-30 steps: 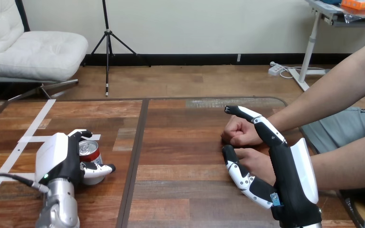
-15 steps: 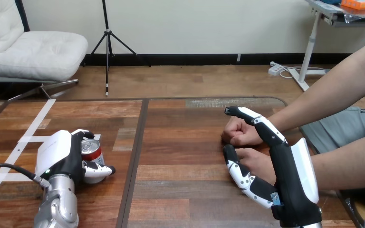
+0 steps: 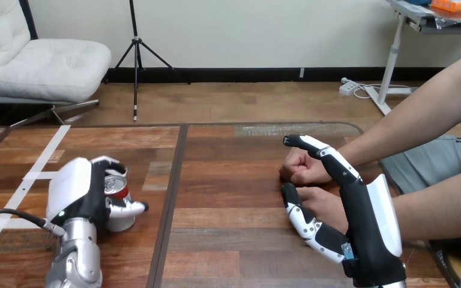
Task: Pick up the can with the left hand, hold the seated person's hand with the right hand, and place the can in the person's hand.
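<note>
A red and silver can [image 3: 117, 189] stands upright at the table's left, with my left hand [image 3: 75, 195] shut on it, fingers over its far side and thumb across its front. At the right, my right hand [image 3: 369, 222] is open, with bent fingers reaching past the person's hands and the thumb low in front. The person's nearer hand [image 3: 327, 207] lies in the gap between my thumb and fingers; I cannot tell if they touch. The person's farther hand [image 3: 300, 168] is a fist resting on the table beside my fingers [image 3: 330, 157].
White tape strips [image 3: 36, 174] cross the table's left part near the can. A dark seam [image 3: 173, 198] runs down the table between my two hands. The person's forearms [image 3: 420, 120] come in from the right edge.
My left hand has shifted slightly to the right with the can in its grasp. My right hand and the person's hands have stayed put.
</note>
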`<state>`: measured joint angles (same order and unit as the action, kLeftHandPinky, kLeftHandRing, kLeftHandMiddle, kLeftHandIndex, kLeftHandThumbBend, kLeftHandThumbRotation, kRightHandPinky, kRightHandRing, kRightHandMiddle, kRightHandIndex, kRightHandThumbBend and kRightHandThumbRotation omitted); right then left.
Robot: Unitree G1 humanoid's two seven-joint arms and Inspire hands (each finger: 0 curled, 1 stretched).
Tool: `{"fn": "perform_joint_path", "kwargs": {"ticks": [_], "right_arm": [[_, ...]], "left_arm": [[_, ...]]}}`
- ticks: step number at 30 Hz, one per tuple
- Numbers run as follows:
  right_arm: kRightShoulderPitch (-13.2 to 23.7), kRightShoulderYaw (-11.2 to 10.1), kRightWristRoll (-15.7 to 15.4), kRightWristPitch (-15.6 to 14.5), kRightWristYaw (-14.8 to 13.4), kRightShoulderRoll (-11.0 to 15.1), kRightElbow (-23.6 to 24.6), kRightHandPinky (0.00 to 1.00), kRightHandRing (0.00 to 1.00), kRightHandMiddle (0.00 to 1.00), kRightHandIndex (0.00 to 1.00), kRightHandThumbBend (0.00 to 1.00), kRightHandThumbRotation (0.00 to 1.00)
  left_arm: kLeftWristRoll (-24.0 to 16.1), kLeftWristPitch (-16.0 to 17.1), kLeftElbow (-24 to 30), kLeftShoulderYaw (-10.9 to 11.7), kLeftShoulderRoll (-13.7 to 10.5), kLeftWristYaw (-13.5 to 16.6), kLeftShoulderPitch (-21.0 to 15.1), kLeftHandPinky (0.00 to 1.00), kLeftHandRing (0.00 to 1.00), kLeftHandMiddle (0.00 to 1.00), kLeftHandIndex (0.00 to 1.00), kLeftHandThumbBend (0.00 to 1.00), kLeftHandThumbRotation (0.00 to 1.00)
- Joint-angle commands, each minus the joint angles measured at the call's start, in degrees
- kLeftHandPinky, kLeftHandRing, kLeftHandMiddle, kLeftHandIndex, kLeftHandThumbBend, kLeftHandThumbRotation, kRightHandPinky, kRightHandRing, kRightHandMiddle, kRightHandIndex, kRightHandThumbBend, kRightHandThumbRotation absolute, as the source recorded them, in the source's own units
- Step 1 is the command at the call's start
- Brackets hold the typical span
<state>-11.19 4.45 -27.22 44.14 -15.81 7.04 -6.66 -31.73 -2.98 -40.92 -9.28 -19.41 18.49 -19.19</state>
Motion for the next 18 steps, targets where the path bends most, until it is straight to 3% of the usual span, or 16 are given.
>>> {"fn": "perform_joint_path", "kwargs": {"ticks": [1, 6, 18], "right_arm": [[2.0, -0.2, 0.2, 0.1, -0.1, 0.2, 3.1, 0.82, 0.83, 0.81, 0.77, 0.31, 0.00], [2.0, -0.2, 0.3, -0.2, -0.1, 0.0, 3.3, 0.82, 0.83, 0.82, 0.76, 0.31, 0.00], [2.1, -0.1, -0.1, 0.0, -0.4, -0.2, 3.1, 0.82, 0.83, 0.81, 0.76, 0.31, 0.00]], "left_arm": [[0.7, 3.8, 1.4, 0.7, -0.4, 3.6, -2.4, 0.51, 0.53, 0.55, 0.61, 0.82, 0.00], [2.2, 7.8, 1.2, 1.5, 0.1, 7.4, -1.7, 0.47, 0.48, 0.51, 0.55, 0.79, 0.00], [4.4, 13.3, 1.7, 2.2, 0.2, 9.9, -0.8, 0.45, 0.46, 0.49, 0.50, 0.76, 0.00]]}}
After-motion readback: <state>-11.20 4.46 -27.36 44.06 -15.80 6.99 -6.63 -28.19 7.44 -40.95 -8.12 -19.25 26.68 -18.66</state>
